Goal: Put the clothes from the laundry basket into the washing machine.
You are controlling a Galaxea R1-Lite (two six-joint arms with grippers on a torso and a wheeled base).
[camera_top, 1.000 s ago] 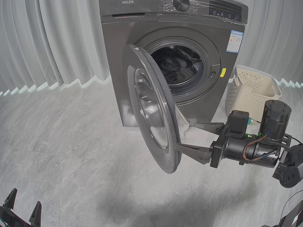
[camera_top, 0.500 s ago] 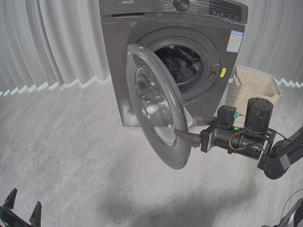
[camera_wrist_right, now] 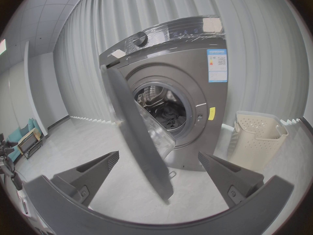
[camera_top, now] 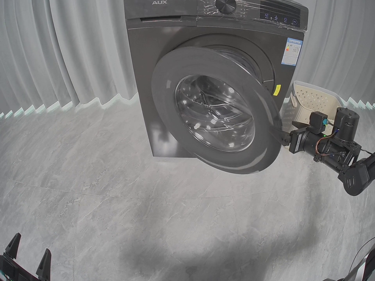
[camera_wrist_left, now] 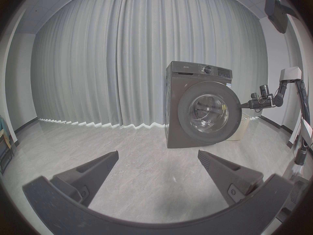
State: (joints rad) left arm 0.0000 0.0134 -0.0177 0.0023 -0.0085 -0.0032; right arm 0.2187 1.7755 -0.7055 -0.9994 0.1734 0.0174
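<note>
Pale pleated curtains [camera_top: 58, 40] and a grey tiled floor [camera_top: 117, 200] frame the washing machine [camera_top: 164, 43], with the cream laundry basket [camera_wrist_right: 251, 144] just beside it on the robot's right. We see the round door [camera_top: 215, 110] ajar, swung most of the way across the opening but not latched; from the right wrist, a gap shows between it and the drum mouth. The right claw [camera_top: 288, 129] is at the door's free rim, fingers spread wide with the rim edge between them and nothing gripped. We judge that it is placed there to push the door rather than hold it, since one finger can bear on the rim. The clothes [camera_wrist_right: 166, 113] lie inside the drum as a dark, crumpled heap, low in the opening. What shows of the basket's perforated interior holds no garment, so we take loading to be complete and closing the door to be the step in hand. The left claw [camera_wrist_left: 157, 152] hangs low over the floor on the robot's left, well apart from the machine, spread wide and empty.
</note>
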